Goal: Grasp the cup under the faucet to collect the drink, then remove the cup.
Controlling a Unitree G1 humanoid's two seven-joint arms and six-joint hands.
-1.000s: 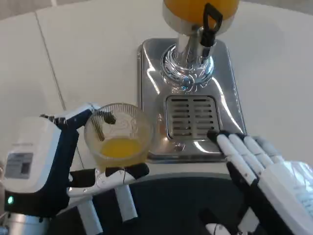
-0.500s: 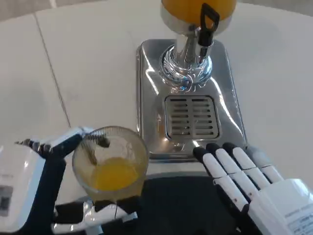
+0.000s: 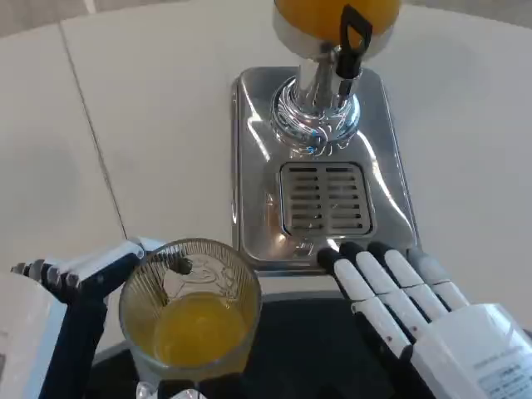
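Observation:
A clear ribbed cup (image 3: pixel 190 312) with orange juice in its bottom sits at the lower left, held by my left hand (image 3: pixel 71 316), whose fingers wrap its left side and base. It is well clear of the dispenser's steel base (image 3: pixel 253 150), to the front left of it. The black faucet lever (image 3: pixel 356 37) and the orange tank (image 3: pixel 332 15) stand at the top. The slotted drip grate (image 3: pixel 326 199) lies bare below the faucet. My right hand (image 3: pixel 420 316) lies flat at the lower right, fingers straight and together, tips near the base's front edge, holding nothing.
White table (image 3: pixel 133 125) stretches to the left and right of the dispenser, with a seam line (image 3: pixel 91 133) running down the left. A dark rounded surface (image 3: pixel 307 357) lies along the bottom edge under both hands.
The cup has come toward me and slightly left, away from the steel base, carried by my left hand. My right hand has slid left and toward me along the base's front edge.

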